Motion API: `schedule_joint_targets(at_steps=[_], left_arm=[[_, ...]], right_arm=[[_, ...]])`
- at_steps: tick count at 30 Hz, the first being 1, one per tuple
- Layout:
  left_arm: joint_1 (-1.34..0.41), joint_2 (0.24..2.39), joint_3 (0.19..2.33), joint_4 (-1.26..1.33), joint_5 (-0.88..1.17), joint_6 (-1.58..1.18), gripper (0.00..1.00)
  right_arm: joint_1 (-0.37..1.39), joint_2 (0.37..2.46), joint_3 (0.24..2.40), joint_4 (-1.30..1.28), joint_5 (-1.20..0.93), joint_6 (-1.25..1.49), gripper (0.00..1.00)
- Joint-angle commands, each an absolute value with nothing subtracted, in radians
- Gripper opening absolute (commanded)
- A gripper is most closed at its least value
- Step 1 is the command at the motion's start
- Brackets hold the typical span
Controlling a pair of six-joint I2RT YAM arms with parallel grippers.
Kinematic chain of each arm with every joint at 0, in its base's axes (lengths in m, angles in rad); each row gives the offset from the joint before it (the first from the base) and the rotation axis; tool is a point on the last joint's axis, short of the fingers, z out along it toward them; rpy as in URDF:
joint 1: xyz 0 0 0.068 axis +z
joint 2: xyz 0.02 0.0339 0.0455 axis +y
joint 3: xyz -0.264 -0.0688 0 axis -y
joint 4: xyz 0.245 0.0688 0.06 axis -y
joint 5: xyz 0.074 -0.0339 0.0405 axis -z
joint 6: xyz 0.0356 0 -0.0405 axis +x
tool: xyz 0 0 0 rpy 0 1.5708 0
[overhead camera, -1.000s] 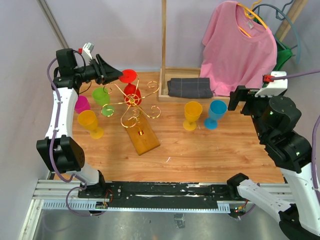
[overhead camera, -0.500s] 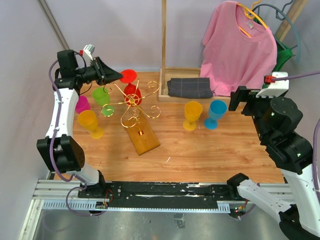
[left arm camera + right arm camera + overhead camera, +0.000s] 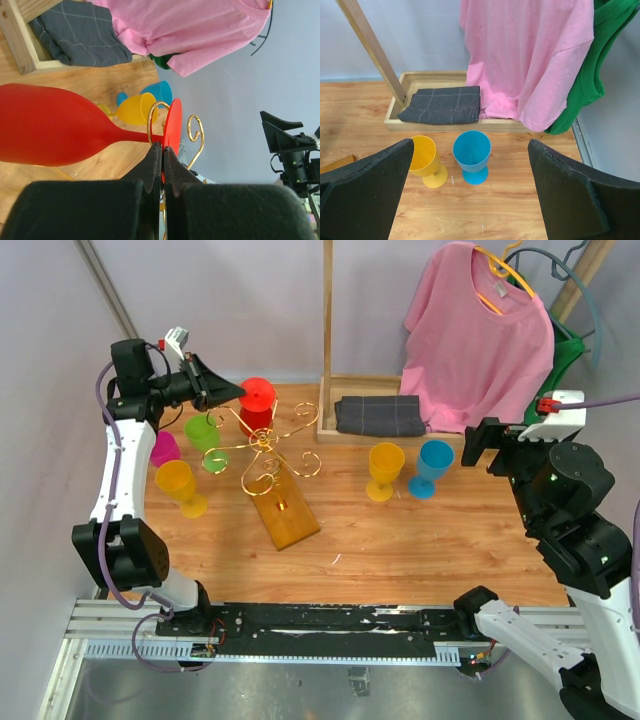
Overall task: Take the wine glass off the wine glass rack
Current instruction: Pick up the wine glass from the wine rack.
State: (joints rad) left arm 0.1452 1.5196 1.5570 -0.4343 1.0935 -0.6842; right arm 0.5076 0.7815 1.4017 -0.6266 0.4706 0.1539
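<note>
- Your left gripper (image 3: 162, 165) is clamped on the red wine glass (image 3: 55, 131) at its foot, bowl hanging down, beside the wine glass rack (image 3: 262, 445).
- Your right gripper (image 3: 470, 195) gapes wide, holding nothing.

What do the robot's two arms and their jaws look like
Both arms, left arm and right arm, have white links with chunky black joints. A purple cable loops along the left one. The jaws are black, wedge-shaped and matte.
</note>
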Motion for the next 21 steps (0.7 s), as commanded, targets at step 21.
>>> schedule_joint_targets(at_steps=[21], left_arm=[[0.143, 1.516, 1.502, -0.159, 1.192, -1.044, 0.00]], right_arm=[[0.531, 0.766, 1.361, -0.614, 0.468, 0.164, 0.99]])
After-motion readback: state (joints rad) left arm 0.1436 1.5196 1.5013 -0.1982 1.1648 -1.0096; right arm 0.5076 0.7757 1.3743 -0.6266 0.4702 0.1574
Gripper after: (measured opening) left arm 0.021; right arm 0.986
